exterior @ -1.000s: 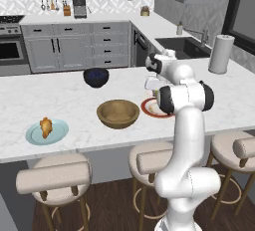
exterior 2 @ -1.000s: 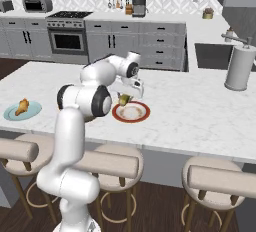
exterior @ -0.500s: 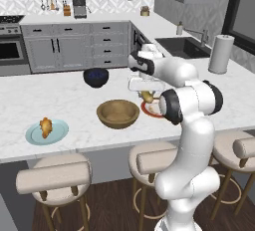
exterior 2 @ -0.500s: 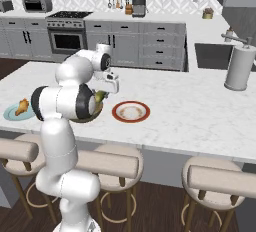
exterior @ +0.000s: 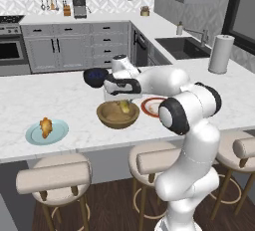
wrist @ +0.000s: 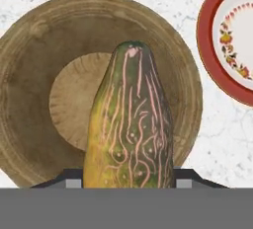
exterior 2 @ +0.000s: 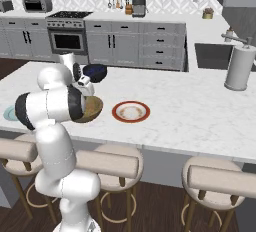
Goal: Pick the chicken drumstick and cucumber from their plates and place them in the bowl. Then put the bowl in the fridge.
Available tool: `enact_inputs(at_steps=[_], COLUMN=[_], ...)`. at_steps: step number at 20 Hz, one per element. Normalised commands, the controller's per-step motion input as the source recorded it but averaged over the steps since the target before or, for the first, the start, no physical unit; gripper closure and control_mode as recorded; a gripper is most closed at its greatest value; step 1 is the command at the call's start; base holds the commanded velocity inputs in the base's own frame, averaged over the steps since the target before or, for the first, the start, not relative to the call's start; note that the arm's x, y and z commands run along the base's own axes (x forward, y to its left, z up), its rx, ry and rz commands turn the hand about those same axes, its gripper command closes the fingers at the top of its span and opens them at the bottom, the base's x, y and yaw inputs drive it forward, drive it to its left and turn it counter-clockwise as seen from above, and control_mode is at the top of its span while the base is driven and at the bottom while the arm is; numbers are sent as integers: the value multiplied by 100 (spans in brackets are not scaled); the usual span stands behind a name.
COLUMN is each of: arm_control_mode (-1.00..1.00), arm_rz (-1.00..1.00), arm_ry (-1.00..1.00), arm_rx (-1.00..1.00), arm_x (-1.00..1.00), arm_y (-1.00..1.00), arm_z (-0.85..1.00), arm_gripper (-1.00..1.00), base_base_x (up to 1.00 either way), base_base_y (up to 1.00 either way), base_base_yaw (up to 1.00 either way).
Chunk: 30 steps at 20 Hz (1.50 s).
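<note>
My gripper [exterior: 122, 100] is shut on the cucumber [wrist: 131, 129], a yellowish-green stubby piece that hangs just above the middle of the wooden bowl [wrist: 29, 85]. From the left base camera the cucumber [exterior: 123, 107] hangs at about the height of the bowl's rim. To the bowl's right lies the bare white plate with the red-orange rim [exterior: 152, 107]. The chicken drumstick [exterior: 46, 126] rests on the light blue plate [exterior: 57, 134] near the counter's front left. My arm partly hides the bowl [exterior 2: 94, 109] in the right base view. The fridge is out of view.
A dark blue bowl [exterior: 95, 76] stands just behind the wooden one. A paper towel roll [exterior: 220, 53] and a sink [exterior: 184, 46] are at the back right. Stools [exterior: 52, 177] line the counter's front edge.
My arm has swung left from over the red-rimmed plate to over the wooden bowl, carrying the cucumber with it. The red-rimmed plate is left bare.
</note>
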Motion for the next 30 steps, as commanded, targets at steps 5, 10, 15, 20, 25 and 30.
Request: enact_inputs(at_steps=[5, 10, 15, 20, 25, 30], arm_control_mode=[-100, -100, -100, -100, -100, -100], arm_rz=[-1, 0, 0, 0, 4, 16], arm_ry=[-13, -10, 1, 0, 0, -1], arm_rx=[-4, -2, 1, 6, 2, 0], arm_x=[58, 18, 0, -10, -96, -100], arm_y=[67, 18, 0, 0, 19, 61], arm_z=[-65, -32, 9, 84, 70, 2], arm_gripper=[100, -100, -100, -100, -100, -100], base_base_x=[0, 0, 0, 0, 0, 0], base_base_y=[0, 0, 0, 0, 0, 0], base_base_yaw=[0, 0, 0, 0, 0, 0])
